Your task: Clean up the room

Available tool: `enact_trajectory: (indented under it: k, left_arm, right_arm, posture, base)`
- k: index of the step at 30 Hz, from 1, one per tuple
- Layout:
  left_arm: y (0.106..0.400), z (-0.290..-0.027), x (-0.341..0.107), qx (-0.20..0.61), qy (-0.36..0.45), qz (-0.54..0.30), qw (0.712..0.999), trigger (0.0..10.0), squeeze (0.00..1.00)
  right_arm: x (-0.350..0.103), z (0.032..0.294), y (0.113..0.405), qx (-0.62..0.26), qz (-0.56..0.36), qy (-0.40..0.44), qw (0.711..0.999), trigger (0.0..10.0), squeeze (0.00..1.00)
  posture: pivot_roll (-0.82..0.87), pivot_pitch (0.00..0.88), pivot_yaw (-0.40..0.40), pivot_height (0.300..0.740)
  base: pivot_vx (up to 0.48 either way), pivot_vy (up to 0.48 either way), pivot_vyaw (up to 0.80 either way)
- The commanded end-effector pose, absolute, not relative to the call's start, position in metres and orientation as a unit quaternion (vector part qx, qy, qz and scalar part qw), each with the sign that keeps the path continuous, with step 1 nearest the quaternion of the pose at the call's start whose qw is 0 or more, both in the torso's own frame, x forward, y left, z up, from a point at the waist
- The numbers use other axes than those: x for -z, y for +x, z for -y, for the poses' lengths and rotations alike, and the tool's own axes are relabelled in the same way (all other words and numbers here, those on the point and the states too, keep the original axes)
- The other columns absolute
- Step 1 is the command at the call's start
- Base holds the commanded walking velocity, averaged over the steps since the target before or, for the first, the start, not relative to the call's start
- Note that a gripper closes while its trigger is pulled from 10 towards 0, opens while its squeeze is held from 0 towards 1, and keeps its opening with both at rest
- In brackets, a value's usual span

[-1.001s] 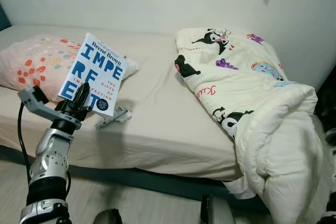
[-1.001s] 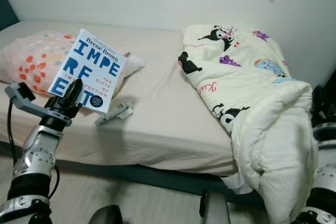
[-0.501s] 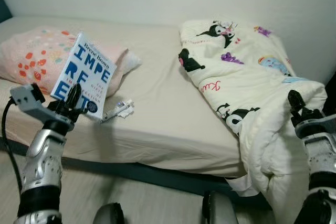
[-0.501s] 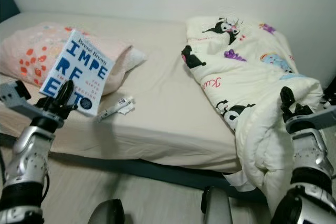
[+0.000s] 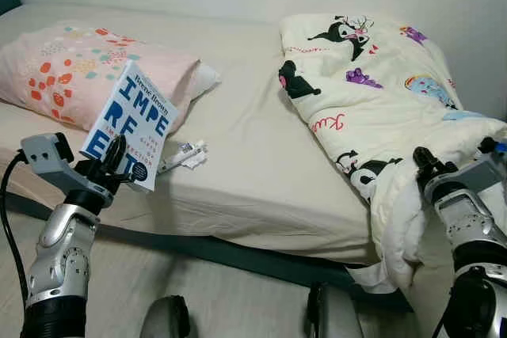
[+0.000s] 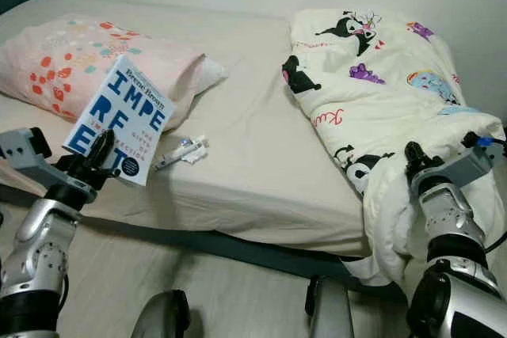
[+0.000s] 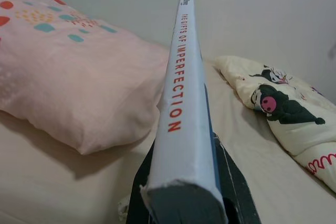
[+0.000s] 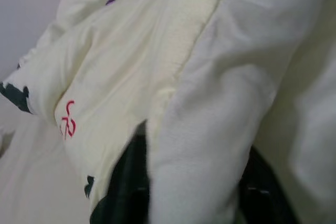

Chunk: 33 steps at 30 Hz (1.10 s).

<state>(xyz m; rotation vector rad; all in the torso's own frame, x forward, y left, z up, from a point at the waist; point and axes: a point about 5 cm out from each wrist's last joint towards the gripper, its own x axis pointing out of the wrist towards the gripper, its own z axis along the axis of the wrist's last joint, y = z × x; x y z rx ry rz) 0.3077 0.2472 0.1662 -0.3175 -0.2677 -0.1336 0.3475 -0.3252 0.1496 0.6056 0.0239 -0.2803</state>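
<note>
A: White-and-blue paperback, lower left of the frame. Who has it?

B: The left gripper (image 5: 116, 165) does, jaws clamped on the lower edge of the book (image 5: 129, 134). It stands upright and lifted off the bed (image 5: 253, 156), just in front of the pink pillow (image 5: 87, 65). In the left wrist view the spine (image 7: 181, 98) runs straight up between the 2 black fingers (image 7: 235, 190).

A: And the other arm?

B: The right gripper (image 6: 413, 162) sits at the right of the frame, pressed into the cream cartoon-print duvet (image 5: 380, 108) heaped on that side of the bed. In the right wrist view a thick fold (image 8: 205, 119) lies between the dark fingers, so I would say the jaws are closed on it, though the cloth hides the tips.

A: Which step is this, then?

B: Clearing the bed, I judge: book picked up, duvet just gripped. Not far along.

A: Anything left on the mattress?

B: A small white tube or wrapper (image 5: 184, 156) beside the book.

A: Next move?

B: Probably carrying the book to a shelf or bench, keeping it upright so it does not slip, or drawing the duvet flat without dragging it to the floor.
</note>
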Motion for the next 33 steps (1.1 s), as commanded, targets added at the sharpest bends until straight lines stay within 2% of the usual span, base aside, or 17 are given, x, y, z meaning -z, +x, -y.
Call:
enact_trajectory:
  k: [1,6,11,12,13,14,15,16,17,19,23,24,25,26,29,30,33]
  left_arm:
    - [0.306,-0.247,-0.174,0.069,-0.144,0.148,0.976,10.0,0.0]
    - [0.309,-0.245,-0.176,0.072,-0.143,0.15,0.976,10.0,0.0]
    - [0.312,-0.243,-0.177,0.065,-0.138,0.152,0.977,10.0,0.0]
    - [0.313,-0.245,-0.177,0.059,-0.135,0.152,0.977,10.0,0.0]
    - [0.313,-0.245,-0.177,0.059,-0.135,0.152,0.977,10.0,0.0]
    - [0.312,-0.248,-0.177,0.05,-0.132,0.153,0.978,10.0,0.0]
    - [0.312,-0.248,-0.177,0.05,-0.132,0.153,0.978,10.0,0.0]
    - [0.312,-0.252,-0.178,0.039,-0.129,0.153,0.979,10.0,0.0]
    - [0.312,-0.252,-0.178,0.039,-0.129,0.153,0.979,10.0,0.0]
    - [0.312,-0.259,-0.178,0.022,-0.125,0.154,0.98,10.0,0.0]
    - [0.312,-0.261,-0.176,0.011,-0.126,0.153,0.98,10.0,0.0]
    - [0.312,-0.261,-0.174,0.008,-0.127,0.151,0.98,10.0,0.0]
    - [0.312,-0.261,-0.174,0.008,-0.127,0.151,0.98,10.0,0.0]
    - [0.312,-0.259,-0.173,0.009,-0.13,0.149,0.98,10.0,0.0]
    - [0.313,-0.254,-0.169,0.013,-0.135,0.144,0.98,10.0,0.0]
    - [0.314,-0.252,-0.167,0.015,-0.137,0.142,0.98,10.0,0.0]
    - [0.314,-0.252,-0.167,0.015,-0.137,0.142,0.98,10.0,0.0]
  right_arm:
    - [-0.15,0.319,0.351,0.121,-0.011,0.279,0.953,0.0,0.0]
    - [-0.16,0.303,0.358,0.053,-0.002,0.228,0.972,0.0,0.0]
    - [-0.168,0.236,0.365,-0.176,-0.002,0.157,0.972,0.0,0.0]
    - [-0.167,0.201,0.358,-0.286,-0.012,0.135,0.949,0.0,0.0]
    - [-0.167,0.201,0.358,-0.286,-0.012,0.135,0.949,0.0,0.0]
    - [-0.164,0.162,0.342,-0.401,-0.03,0.122,0.907,0.0,0.0]
    - [-0.164,0.162,0.342,-0.401,-0.03,0.122,0.907,0.0,0.0]
    - [-0.157,0.127,0.32,-0.502,-0.059,0.109,0.856,0.0,0.0]
    - [-0.157,0.127,0.32,-0.502,-0.059,0.109,0.856,0.0,0.0]
    - [-0.139,0.074,0.278,-0.635,-0.112,0.109,0.757,0.0,0.0]
    - [-0.124,0.046,0.263,-0.669,-0.133,0.108,0.723,0.0,0.0]
    - [-0.119,0.038,0.265,-0.659,-0.132,0.105,0.733,1.3,0.0]
    - [-0.119,0.038,0.265,-0.659,-0.132,0.105,0.733,1.3,0.0]
    - [-0.114,0.031,0.273,-0.629,-0.136,0.106,0.758,10.0,0.0]
    - [-0.113,0.023,0.291,-0.557,-0.136,0.135,0.808,10.0,0.07]
    - [-0.116,0.02,0.299,-0.527,-0.134,0.17,0.822,10.0,0.69]
    - [-0.116,0.02,0.299,-0.527,-0.134,0.17,0.822,10.0,0.69]
  posture:
    - [0.09,0.169,0.002,0.512]
    - [0.08,0.152,0.001,0.512]
    - [0.07,0.142,-0.003,0.512]
    - [0.07,0.135,-0.005,0.512]
    - [0.07,0.135,-0.005,0.512]
    - [0.07,0.135,-0.007,0.512]
    - [0.07,0.135,-0.007,0.512]
    - [0.07,0.13,-0.01,0.512]
    - [0.07,0.13,-0.01,0.512]
    - [0.07,0.125,-0.02,0.512]
    - [0.07,0.124,-0.025,0.512]
    - [0.07,0.122,-0.026,0.512]
    - [0.07,0.122,-0.026,0.512]
    - [0.07,0.123,-0.026,0.512]
    - [0.05,0.118,-0.025,0.512]
    - [0.05,0.118,-0.025,0.512]
    - [0.05,0.118,-0.025,0.512]
  base:
    - [0.0,0.0,0.0]
    - [0.0,0.0,0.0]
    - [0.0,0.0,0.0]
    - [0.0,0.0,0.0]
    - [0.0,0.0,0.0]
    - [0.0,0.0,0.0]
    - [0.0,0.0,0.0]
    - [0.0,0.0,0.0]
    - [0.0,0.0,0.0]
    - [0.0,0.0,0.0]
    - [0.0,0.0,0.0]
    - [0.0,0.0,0.0]
    - [0.0,0.0,0.0]
    - [0.0,0.0,0.0]
    - [0.0,0.0,0.0]
    - [0.0,0.0,0.0]
    - [0.0,0.0,0.0]
